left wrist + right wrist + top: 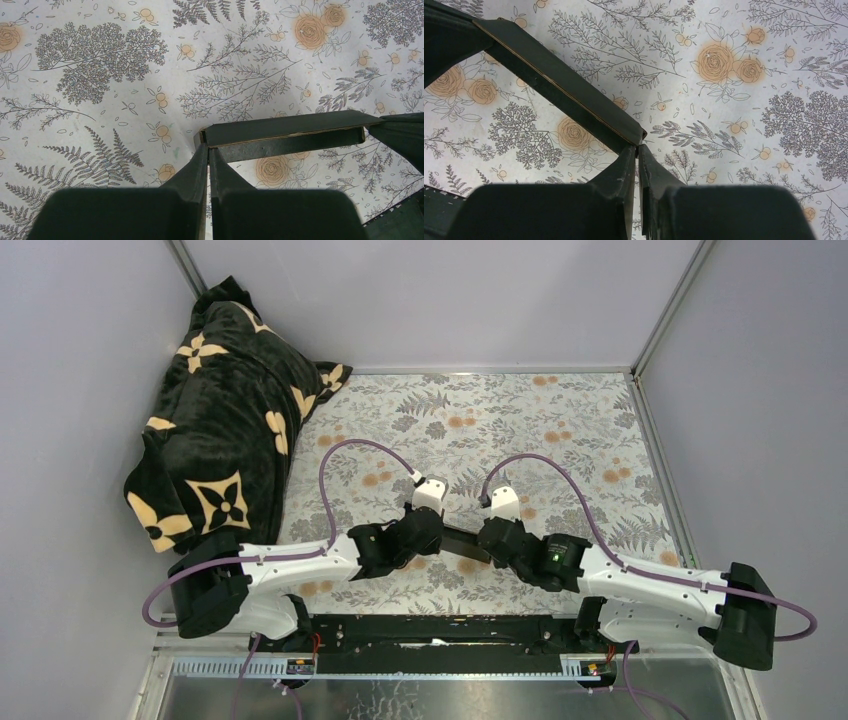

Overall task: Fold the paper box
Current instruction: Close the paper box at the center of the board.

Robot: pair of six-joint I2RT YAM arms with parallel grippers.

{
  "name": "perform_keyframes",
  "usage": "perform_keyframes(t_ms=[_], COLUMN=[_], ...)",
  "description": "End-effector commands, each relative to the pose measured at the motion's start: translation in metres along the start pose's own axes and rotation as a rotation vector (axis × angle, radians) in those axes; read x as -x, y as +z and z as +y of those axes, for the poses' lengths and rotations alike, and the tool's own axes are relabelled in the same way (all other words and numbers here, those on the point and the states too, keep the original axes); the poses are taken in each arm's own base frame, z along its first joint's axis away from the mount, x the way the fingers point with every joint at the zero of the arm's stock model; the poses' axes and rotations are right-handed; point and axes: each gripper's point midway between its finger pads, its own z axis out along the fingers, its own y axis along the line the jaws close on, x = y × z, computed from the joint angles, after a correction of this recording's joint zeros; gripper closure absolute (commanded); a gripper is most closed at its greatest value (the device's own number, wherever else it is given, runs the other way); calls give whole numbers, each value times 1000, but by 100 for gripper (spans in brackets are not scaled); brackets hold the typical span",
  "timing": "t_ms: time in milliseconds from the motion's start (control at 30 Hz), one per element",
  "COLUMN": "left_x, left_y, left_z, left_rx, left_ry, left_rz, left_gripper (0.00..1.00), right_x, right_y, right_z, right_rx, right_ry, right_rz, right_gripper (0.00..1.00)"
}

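Black matte card paper box (285, 134) hangs over the near middle of the floral worktop (560, 430), left end effector (208, 150) and right end effector (638, 150) each clamped on one end; shallow corner grips may slip

A lab test cell: plain grey walls (440, 290) in metal framing (668, 310) enclose a floral-covered table (560, 420).

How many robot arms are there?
2. Left arm on the left, right arm on the right. The left end effector and right end effector each pinch an end of the black box.
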Motion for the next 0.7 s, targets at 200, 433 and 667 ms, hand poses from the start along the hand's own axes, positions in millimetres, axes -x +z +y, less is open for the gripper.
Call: perform_keyframes(t_ms=[200,433,667], left_x=[-8,-7,-6], left_y=[-3,-3,-4], left_z=[-1,-3,-5], left_rx=[0,-7,-11], left_ry=[6,10,13], left_rz=[36,39,42], left_gripper=[95,95,95], right_x=[26,28,32], right_y=[-4,-3,-3], right_z=[7,12,18], right_rx=[-3,7,24], right_ry=[28,29,35], right_rz=[-62,-51,-46], right_gripper=[93,94,95])
